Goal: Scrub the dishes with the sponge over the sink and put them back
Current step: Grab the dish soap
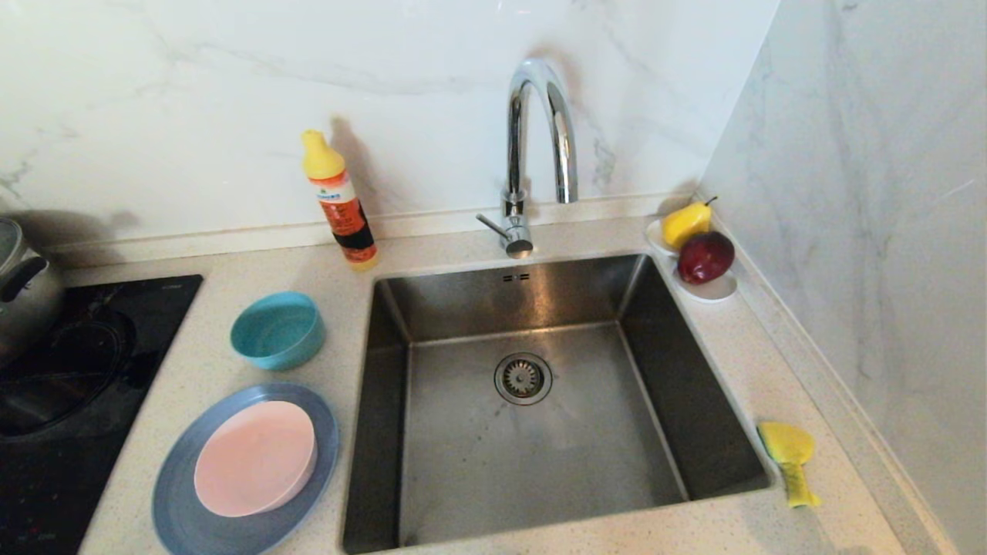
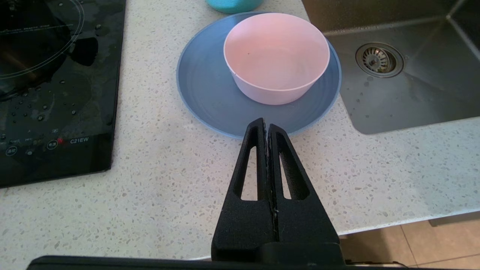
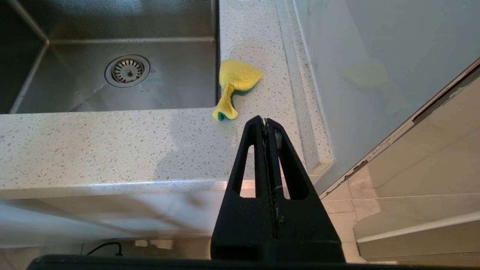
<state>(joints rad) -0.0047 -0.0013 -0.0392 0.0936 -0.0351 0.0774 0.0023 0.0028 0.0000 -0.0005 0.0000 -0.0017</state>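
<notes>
Both your left gripper [image 2: 266, 125] and right gripper [image 3: 264, 122] are pressed together, holding nothing. The crumpled sponge [image 1: 789, 460] lies right of the sink [image 1: 370, 432]; the pink bowl [image 1: 255, 457] on the blue plate [image 1: 181, 514] and the teal bowl [image 1: 277, 329] wait left of it. Spread the right jaws before descending on the sponge's bulkier end.

Plate [image 1: 185, 509] clipped by my head view's bottom edge; pot [image 1: 23, 289] cut off at left; bottle [image 1: 339, 202] label unreadable.
</notes>
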